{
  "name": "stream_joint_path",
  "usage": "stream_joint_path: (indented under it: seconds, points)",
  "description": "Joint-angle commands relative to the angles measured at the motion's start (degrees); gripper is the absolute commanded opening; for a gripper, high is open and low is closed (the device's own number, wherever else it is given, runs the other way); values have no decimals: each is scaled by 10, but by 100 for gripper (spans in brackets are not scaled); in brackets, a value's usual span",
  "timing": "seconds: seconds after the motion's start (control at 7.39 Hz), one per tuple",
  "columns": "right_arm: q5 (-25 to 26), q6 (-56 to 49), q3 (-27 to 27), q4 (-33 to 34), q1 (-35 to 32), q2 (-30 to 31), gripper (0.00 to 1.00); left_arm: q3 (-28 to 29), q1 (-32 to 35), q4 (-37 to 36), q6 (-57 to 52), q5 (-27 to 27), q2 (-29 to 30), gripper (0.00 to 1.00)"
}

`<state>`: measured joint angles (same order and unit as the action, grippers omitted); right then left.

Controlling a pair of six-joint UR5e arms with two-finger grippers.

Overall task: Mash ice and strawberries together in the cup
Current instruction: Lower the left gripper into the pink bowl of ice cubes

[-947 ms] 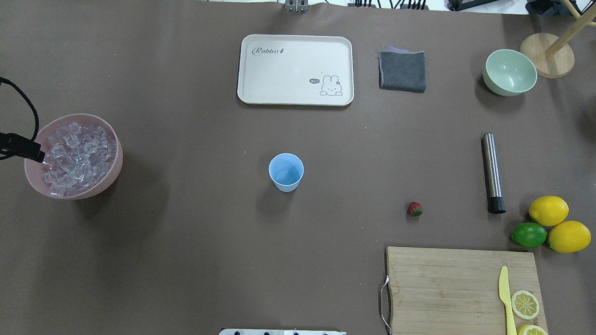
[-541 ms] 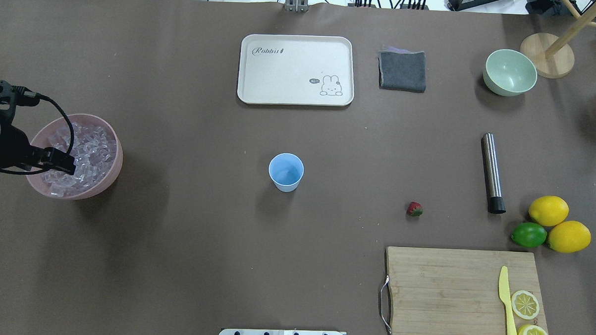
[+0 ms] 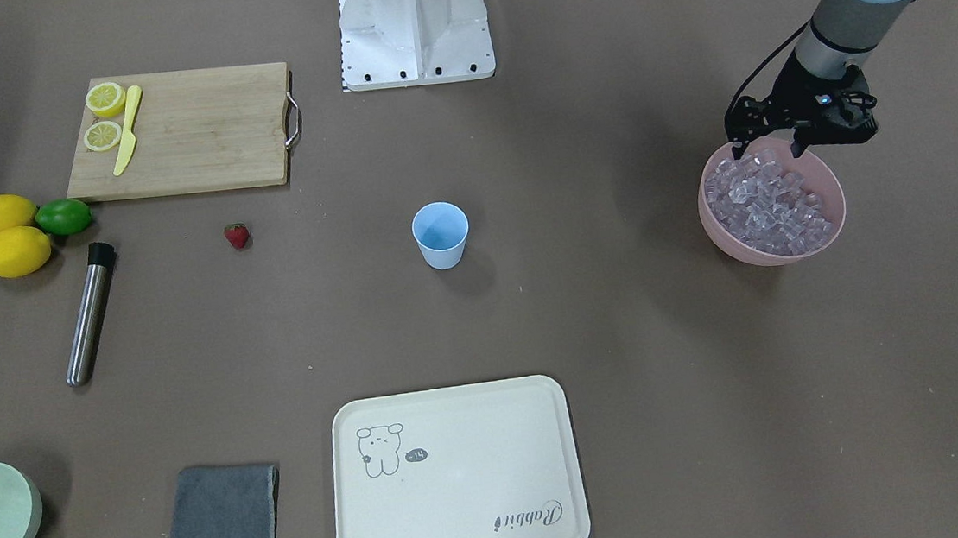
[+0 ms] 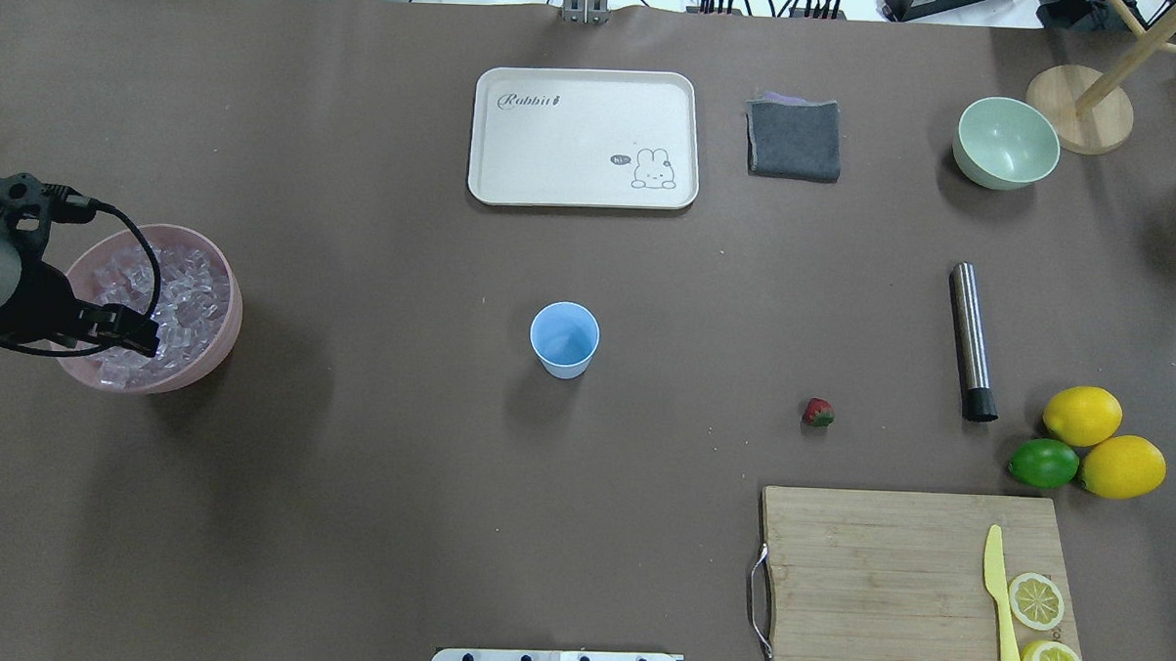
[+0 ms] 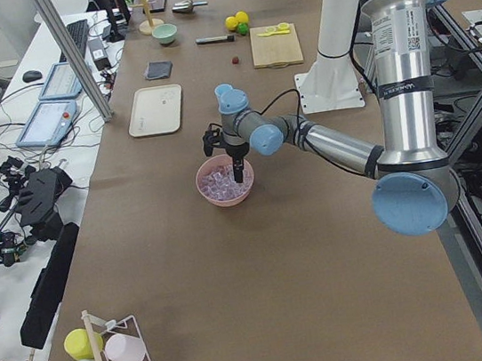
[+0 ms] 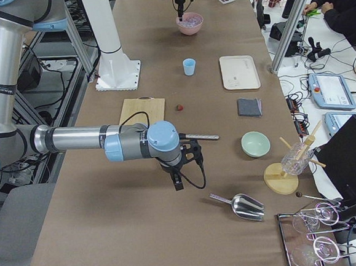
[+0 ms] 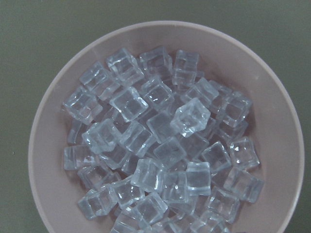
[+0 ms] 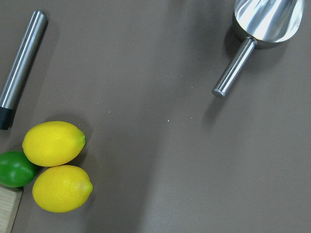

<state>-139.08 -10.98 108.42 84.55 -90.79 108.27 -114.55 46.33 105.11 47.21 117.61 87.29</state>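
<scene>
The left gripper (image 3: 765,142) is hanging just above the pink bowl (image 3: 832,221), over the ice, with its jaws standing apart. The ice (image 7: 160,145) is lying heaped in that bowl (a good many clear cubes, all alike). In the overhead view the cup (image 4: 564,339) is standing upright mid-table. The bowl is sitting well apart from it at its 9 o'clock, and the strawberry (image 4: 818,412) is lying on the table at about its 4 o'clock. A steel rod (image 4: 970,339) is lying farther out, towards 3 o'clock. The right gripper (image 6: 178,179) is hovering over the table well apart from the cup, near a metal scoop (image 6: 242,207); whether its jaws are apart or together cannot be told. Its wrist camera is showing the scoop at 1 o'clock and two lemons (image 8: 53,143) touching a lime (image 8: 14,168) at 8 o'clock.
</scene>
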Motion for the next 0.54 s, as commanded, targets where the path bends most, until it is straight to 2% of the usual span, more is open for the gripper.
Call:
stream_joint_path:
  seconds: [0.0, 0.41]
  points:
    - [0, 0, 1, -1, -1, 4, 100, 0, -4, 0, -64, -9, -5, 86]
    - [-1, 2, 0, -24, 0, 17, 100, 20, -5, 6, -104, -3, 5, 82]
